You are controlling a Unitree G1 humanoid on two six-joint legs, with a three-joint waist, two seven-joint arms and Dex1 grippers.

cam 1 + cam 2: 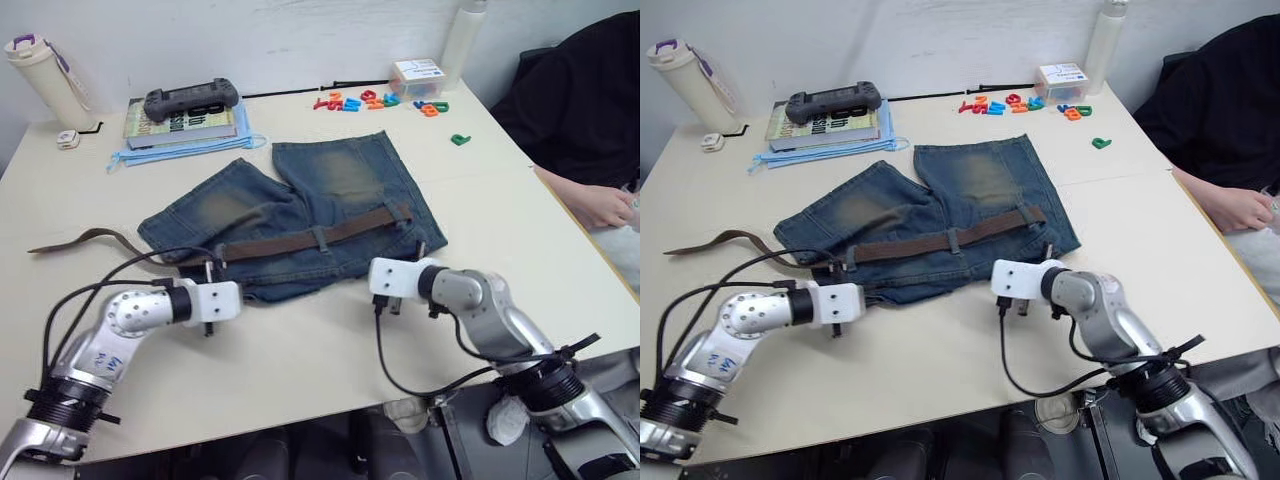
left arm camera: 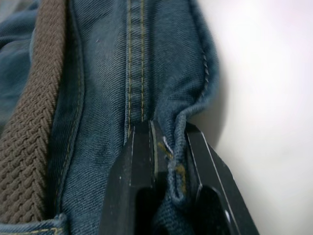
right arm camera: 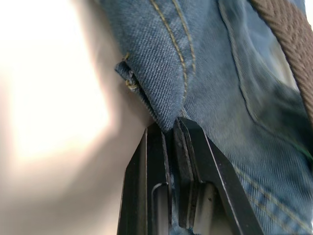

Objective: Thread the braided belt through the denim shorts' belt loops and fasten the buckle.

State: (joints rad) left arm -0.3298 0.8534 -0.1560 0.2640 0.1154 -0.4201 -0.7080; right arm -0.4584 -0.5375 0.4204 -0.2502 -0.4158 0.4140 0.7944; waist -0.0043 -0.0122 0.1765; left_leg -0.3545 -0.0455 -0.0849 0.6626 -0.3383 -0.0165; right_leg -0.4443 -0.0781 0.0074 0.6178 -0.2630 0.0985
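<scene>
The denim shorts (image 1: 330, 185) lie flat mid-table with the waistband toward me. Across the waist runs the braided belt (image 1: 290, 243), passing under a belt loop (image 1: 322, 240) near the middle. Its long left end (image 1: 85, 238) trails onto the bare table, and I cannot make out the buckle. My left gripper (image 2: 168, 129) is shut on a fold of the waistband edge at the shorts' left side (image 1: 243, 290). My right gripper (image 3: 171, 125) is shut on the denim edge at the right side (image 1: 366, 272).
A book with a black game controller (image 1: 192, 100) and a blue face mask (image 1: 180, 150) lie at the back left beside a white bottle (image 1: 42, 75). Coloured plastic letters (image 1: 375, 100) and a small box (image 1: 418, 78) sit at the back. A person's hand (image 1: 600, 205) rests at the right edge.
</scene>
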